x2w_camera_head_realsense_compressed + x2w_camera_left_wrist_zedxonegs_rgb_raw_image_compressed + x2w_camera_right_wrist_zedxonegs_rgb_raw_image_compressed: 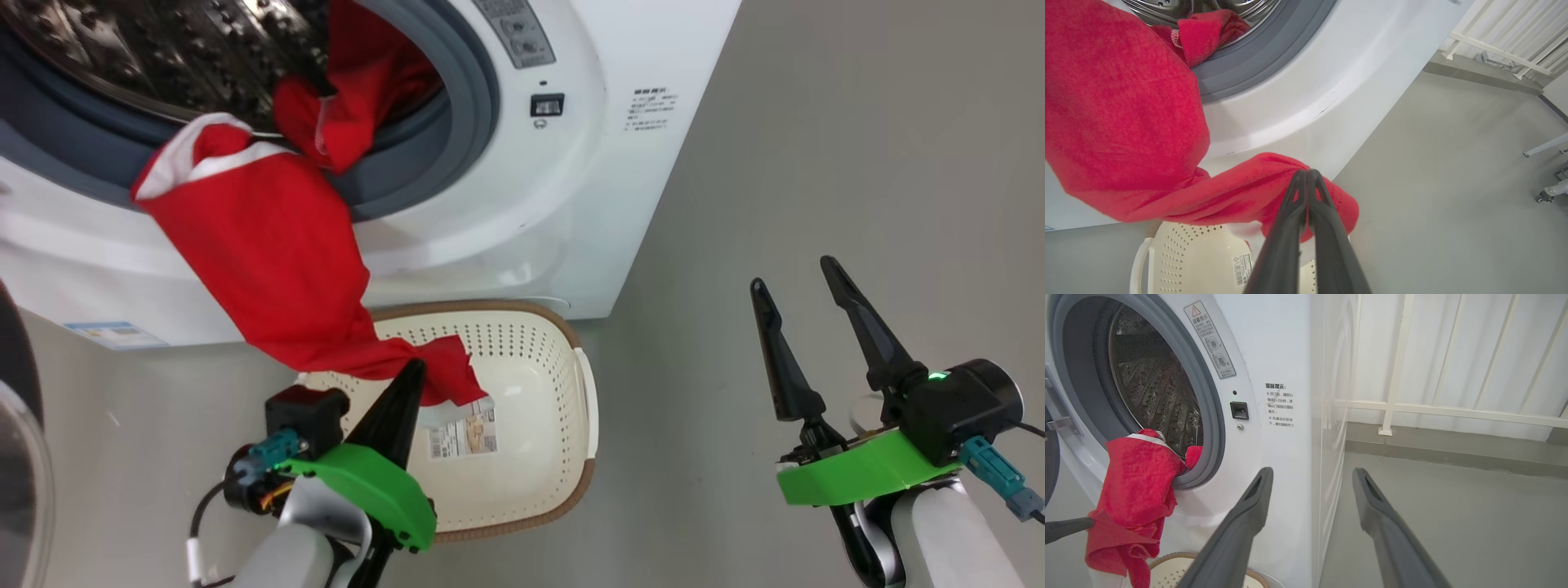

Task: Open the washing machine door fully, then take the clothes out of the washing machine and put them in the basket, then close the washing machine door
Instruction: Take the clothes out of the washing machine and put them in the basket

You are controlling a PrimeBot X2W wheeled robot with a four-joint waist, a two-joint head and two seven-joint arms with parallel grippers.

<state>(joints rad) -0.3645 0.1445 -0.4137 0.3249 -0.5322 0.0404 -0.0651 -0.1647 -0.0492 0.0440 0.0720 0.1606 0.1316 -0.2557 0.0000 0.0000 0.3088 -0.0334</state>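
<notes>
Underfoot, plain grey floor [816, 163]; basket [539, 367] before washing machine [620, 204]; white railing [1453, 410] beyond.

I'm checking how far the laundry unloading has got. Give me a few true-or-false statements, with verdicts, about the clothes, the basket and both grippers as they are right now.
1. The left gripper is shut on the clothes. True.
2. The right gripper holds a red garment. False: it is open and empty, off to the side above the floor.
3. The basket stands on the floor in front of the washing machine. True.
4. All the clothes are out of the drum. False: red fabric lies in the drum opening, and the gripped garment drapes over its lower edge.
</notes>
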